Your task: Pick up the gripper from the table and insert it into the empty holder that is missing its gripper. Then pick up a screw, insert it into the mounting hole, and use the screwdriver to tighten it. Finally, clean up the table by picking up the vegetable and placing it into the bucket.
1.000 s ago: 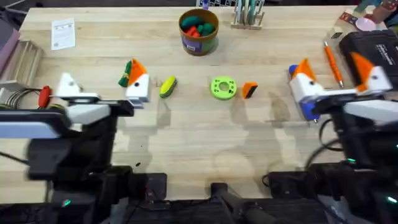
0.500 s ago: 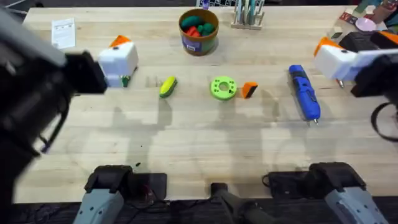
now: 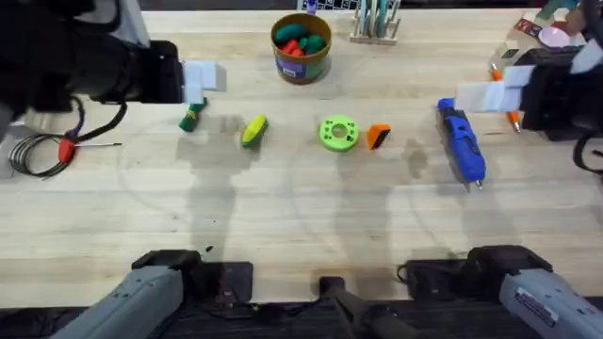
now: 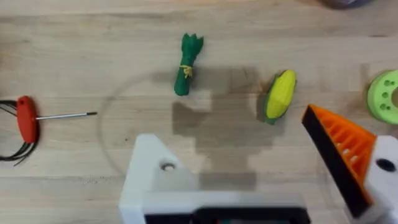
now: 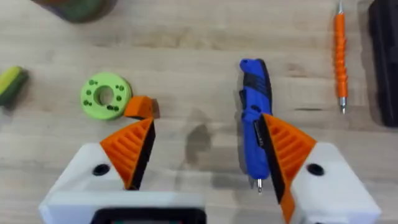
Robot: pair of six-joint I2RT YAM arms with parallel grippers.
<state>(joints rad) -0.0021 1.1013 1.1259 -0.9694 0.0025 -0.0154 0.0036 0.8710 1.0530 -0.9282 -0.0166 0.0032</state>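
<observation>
1. Two end effectors, both raised off the tabletop (image 3: 301,235). My left end effector (image 4: 261,180) is released and empty; it carries one orange ribbed finger (image 4: 342,152) beside the bare white holder (image 4: 155,177), whose mounting hole is visible.
2. My right end effector (image 5: 202,155) is spread wide, nothing held, both orange fingers fitted.
3. Loose gripper (image 3: 378,137): lying just beside the green disc (image 3: 338,133).
4. Screwdriver (image 3: 461,141): flat, right of the gripper.
5. Corn (image 3: 254,130) and green bundle (image 3: 191,119): left of the disc. Bucket (image 3: 301,45): far edge.
6. Risk, my judgement: closing on the wedge could catch the disc, tipping the gripper out of line.
</observation>
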